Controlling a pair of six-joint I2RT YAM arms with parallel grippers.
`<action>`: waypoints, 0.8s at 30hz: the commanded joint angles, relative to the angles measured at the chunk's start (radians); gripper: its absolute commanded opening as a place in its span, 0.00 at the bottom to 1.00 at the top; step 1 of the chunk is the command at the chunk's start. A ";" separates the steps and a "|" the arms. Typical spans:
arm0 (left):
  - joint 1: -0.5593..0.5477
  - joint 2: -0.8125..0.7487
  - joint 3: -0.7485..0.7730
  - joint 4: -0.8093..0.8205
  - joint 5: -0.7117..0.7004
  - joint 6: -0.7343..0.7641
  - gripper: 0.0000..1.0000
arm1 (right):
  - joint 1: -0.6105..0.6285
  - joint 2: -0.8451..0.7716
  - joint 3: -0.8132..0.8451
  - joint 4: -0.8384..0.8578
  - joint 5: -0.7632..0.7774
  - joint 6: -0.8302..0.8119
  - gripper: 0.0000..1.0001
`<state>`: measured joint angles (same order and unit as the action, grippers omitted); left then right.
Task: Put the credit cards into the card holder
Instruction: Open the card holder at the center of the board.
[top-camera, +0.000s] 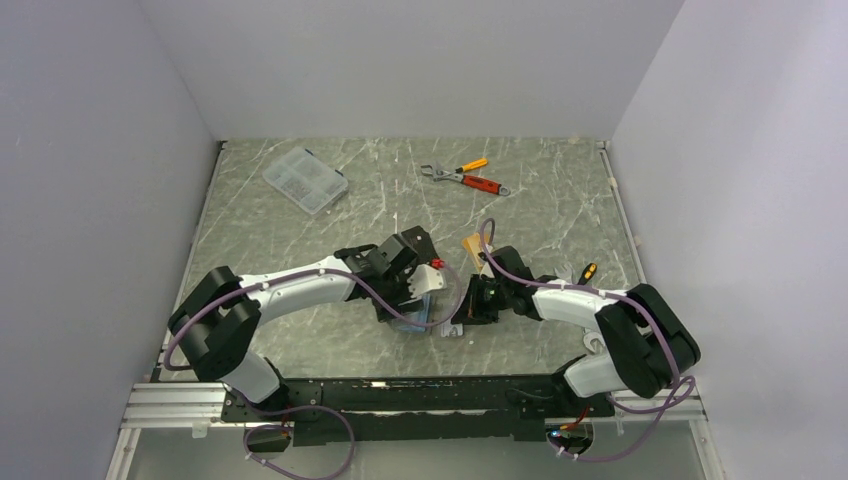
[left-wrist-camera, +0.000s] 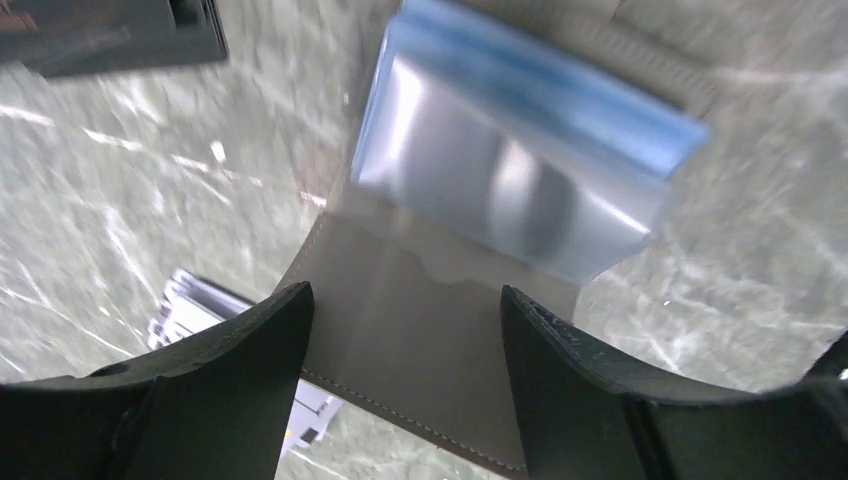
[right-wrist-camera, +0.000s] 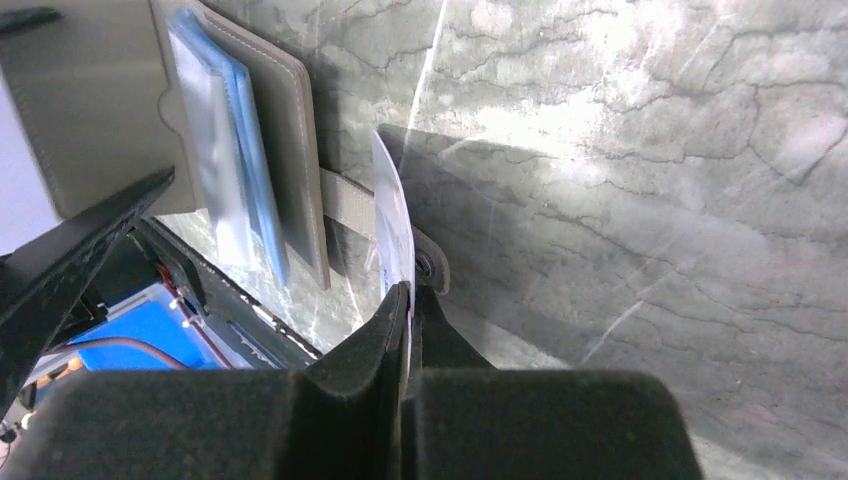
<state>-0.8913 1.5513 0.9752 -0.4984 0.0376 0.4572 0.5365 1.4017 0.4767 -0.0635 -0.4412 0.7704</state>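
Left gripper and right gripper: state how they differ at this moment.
The left gripper stands with jaws wide apart; the right gripper is shut. The left gripper hangs over the open taupe-grey leather-like card holder, clamping nothing; the right gripper pinches a thin pale plastic credit card standing on edge. Both are black and sit beside the card holder.

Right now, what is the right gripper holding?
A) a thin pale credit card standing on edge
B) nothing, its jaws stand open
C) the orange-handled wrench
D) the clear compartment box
A: in the right wrist view, the right gripper is shut on the lower edge of a thin pale credit card, which stands on edge just beside the open card holder.
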 joint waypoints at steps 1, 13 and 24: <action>0.032 -0.037 -0.048 -0.006 -0.035 -0.011 0.74 | 0.002 0.018 -0.040 -0.172 0.200 -0.040 0.00; 0.103 -0.058 -0.100 0.089 0.133 0.066 0.73 | 0.001 -0.098 -0.005 -0.206 0.181 -0.045 0.00; 0.102 -0.018 -0.076 0.059 0.135 0.066 0.70 | 0.009 -0.230 0.118 -0.174 0.054 -0.056 0.00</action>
<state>-0.7879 1.5249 0.8722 -0.4320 0.1463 0.5114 0.5430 1.2068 0.5392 -0.2638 -0.3344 0.7307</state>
